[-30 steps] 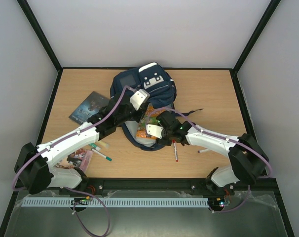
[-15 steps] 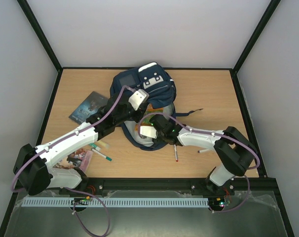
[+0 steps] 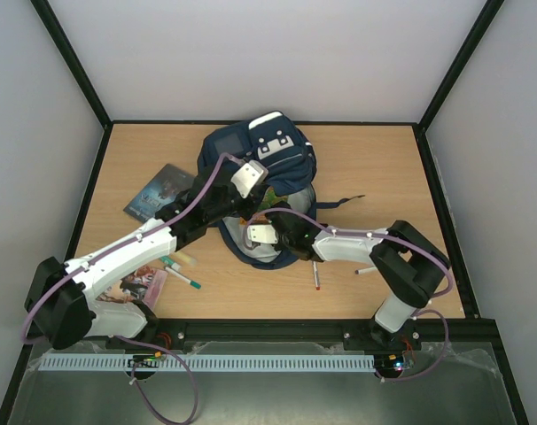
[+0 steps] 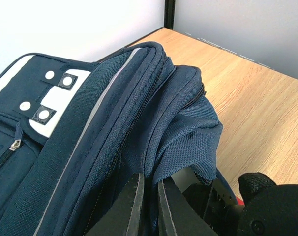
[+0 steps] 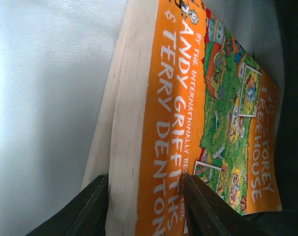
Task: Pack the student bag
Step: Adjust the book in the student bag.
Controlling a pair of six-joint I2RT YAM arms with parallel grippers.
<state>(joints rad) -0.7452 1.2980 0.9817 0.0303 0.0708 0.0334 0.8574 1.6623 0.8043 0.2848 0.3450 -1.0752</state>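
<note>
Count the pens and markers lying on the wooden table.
4. Two green-capped white markers lie beside the left arm; a thin red-tipped pen and a small white pen lie by the right arm. Others may be hidden.

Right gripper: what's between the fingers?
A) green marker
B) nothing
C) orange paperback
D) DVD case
C: the right wrist view shows the right gripper with a finger on either side of the orange paperback at its spine, against the student bag's pale lining.
</note>
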